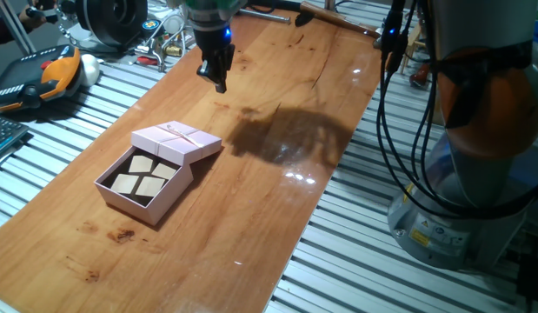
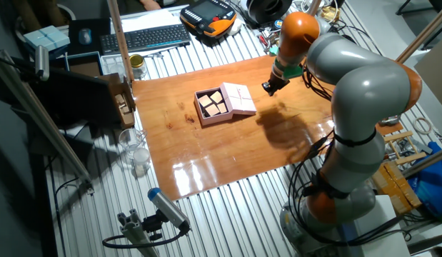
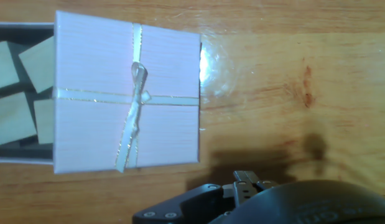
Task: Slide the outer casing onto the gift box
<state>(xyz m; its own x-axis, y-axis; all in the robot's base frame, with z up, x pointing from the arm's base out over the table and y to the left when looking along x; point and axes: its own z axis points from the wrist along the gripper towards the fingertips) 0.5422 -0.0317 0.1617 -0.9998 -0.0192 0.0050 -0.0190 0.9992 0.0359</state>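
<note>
Your gripper (image 1: 218, 80), fingers pressed together, hangs at 1 o'clock from the lid (image 1: 176, 142), which only overlaps one edge of the box (image 1: 140, 193).

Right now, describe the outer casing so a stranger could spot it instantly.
On the wooden table sits a pale pink gift box holding tan squares. The outer casing lies tilted across one end: flat, square, pink, with a crossed ribbon and bow.

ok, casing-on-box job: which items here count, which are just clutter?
Job:
outer casing, partly over the box
gift box
gripper, above the table, holding nothing

Clutter:
teach pendant
keyboard
jar
</note>
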